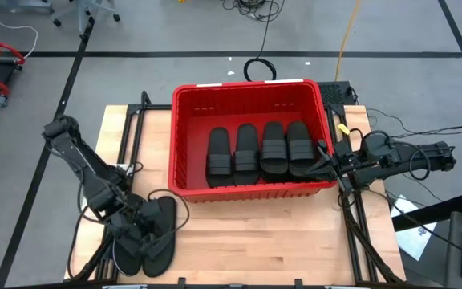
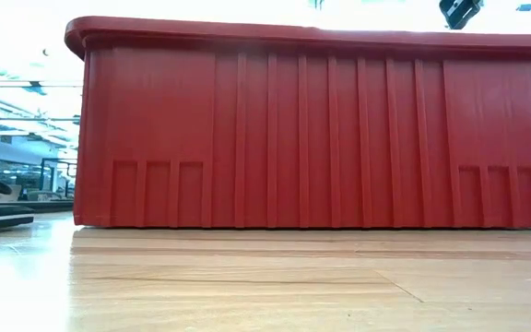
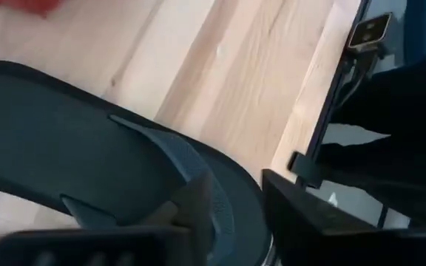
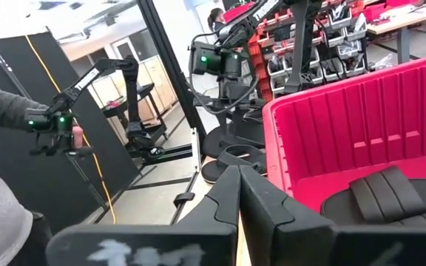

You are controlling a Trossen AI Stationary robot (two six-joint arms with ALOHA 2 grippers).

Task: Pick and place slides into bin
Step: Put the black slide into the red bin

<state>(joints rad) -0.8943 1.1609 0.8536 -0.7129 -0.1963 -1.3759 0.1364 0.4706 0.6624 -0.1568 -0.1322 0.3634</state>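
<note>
Below the left wrist camera is a thin dark-grey rubber thong flip-flop [image 3: 87, 159], lying flat on the light wooden tabletop [image 3: 228, 89] with its strap below the left gripper [image 1: 139, 227]. Fingers look parted above that strap, but they're not actually pinching it yet. From above, the second flip-flop [image 1: 125, 255] sits just beside the gripper, touching or overlapping the first one, both near the table's front-left corner. Further out, well apart from that gripper, is the big rectangular red plastic bin [image 1: 184, 144], with four black ribbed-strap slides [image 1: 259, 150] lined up side by side on its floor. Right gripper [image 1: 333, 163] is clamped shut with nothing in it, parked at the bin's right rim. So my read: we're at the grab step for a flip-flop. Next move needs a firm close on the strap, a lift clear of its neighbour, then a carry over the bin's wall.
</note>
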